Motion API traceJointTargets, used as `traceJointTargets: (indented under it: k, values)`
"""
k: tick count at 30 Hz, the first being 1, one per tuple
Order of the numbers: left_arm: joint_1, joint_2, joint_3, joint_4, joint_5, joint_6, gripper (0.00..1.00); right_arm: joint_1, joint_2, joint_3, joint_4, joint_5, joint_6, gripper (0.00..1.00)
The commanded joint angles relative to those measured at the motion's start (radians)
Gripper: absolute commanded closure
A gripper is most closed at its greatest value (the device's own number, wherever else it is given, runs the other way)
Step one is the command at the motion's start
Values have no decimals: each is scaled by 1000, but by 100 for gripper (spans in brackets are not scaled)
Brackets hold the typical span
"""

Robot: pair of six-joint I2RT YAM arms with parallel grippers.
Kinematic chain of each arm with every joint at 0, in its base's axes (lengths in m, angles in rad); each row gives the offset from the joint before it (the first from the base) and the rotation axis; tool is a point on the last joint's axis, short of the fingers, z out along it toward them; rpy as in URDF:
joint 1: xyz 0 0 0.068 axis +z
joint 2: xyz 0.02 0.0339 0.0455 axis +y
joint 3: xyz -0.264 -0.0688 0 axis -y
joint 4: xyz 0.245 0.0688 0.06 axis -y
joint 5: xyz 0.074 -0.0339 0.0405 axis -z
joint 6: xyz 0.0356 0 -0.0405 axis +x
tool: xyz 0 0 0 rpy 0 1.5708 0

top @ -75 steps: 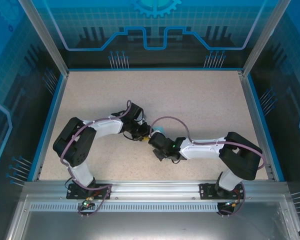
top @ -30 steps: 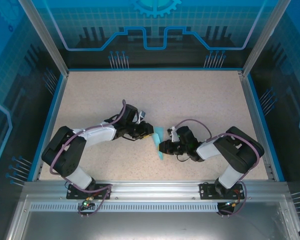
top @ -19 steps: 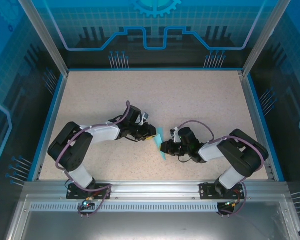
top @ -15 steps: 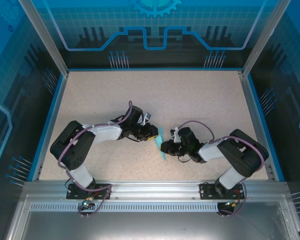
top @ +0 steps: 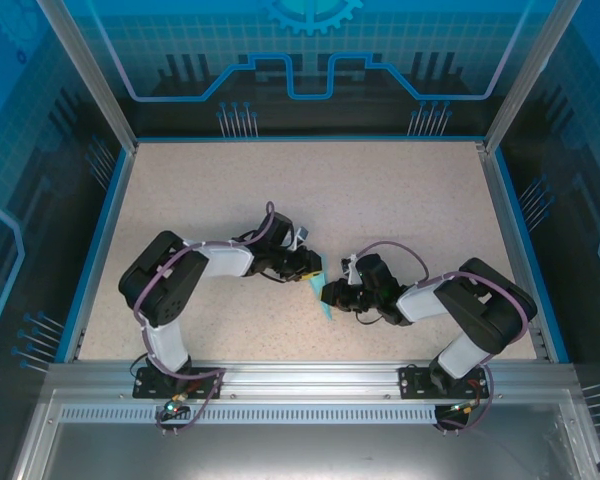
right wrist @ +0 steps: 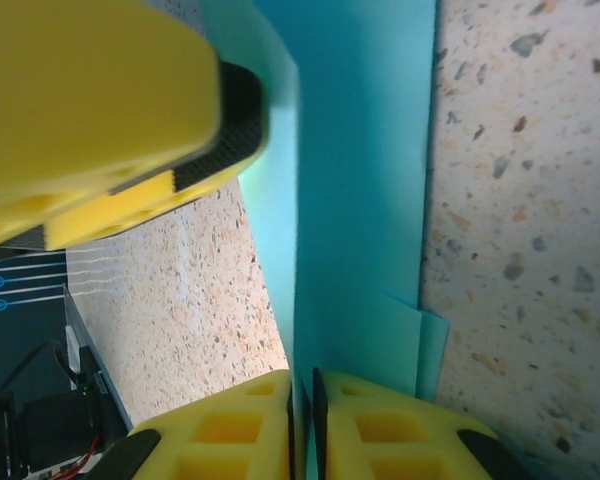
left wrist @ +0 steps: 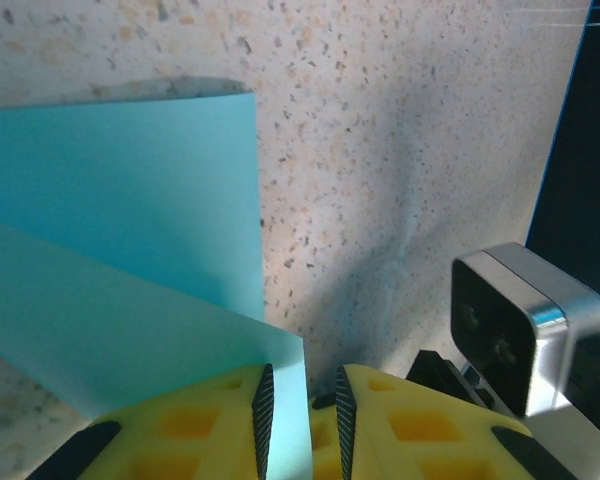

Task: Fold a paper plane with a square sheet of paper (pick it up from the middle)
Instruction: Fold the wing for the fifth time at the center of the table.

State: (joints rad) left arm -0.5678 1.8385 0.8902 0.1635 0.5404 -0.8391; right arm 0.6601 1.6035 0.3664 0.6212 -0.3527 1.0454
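Presently, the sheet of paper [top: 325, 303] sits at the middle of the table [top: 400, 200], slightly toward 6 o'clock of centre, between the two arms; it is light blue and already folded, showing more than one layer.

Left gripper [top: 310, 274]: it meets the sheet from the sheet's 10 o'clock in the top view; in the left wrist view its yellow fingers [left wrist: 210, 430] stand almost together, with the corner of an upper paper layer running down between the black pads; jaws part open around the sheet of paper.

Right gripper [top: 330, 293]: it meets the sheet from the sheet's 3 o'clock in the top view; in the right wrist view its yellow fingers [right wrist: 380, 425] stand close together with a thin blue edge between them; jaws clamped on the sheet of paper.

Condition of the sheet: in the left wrist view a flat layer lies on the speckled table toward 10 o'clock, and a paler layer slants across it into the jaws; in the right wrist view the paper runs as a narrow band toward 12 o'clock, with a small folded tab projecting at 4 o'clock beside the right finger; the left gripper's finger sits at 10 o'clock in that view, touching the band's edge.

Both grippers are close together, on opposite sides of the sheet.
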Motion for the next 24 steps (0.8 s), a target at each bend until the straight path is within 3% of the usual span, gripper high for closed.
traceJointTargets:
  k: [1, 10, 18, 24]
  values:
    - [-5, 29, 35, 15, 15, 12, 74, -11, 15, -10, -94, 1, 20, 83]
    - [-4, 17, 33, 18, 20, 24, 73, -12, -35, 1, -174, 23, 37, 87]
    - [-3, -94, 16, -26, -6, 66, 63, -16, 16, 12, -231, 16, 110, 90]
    - [-1, -125, -26, -13, -11, 71, 66, -16, 24, 11, -236, 9, 138, 90]
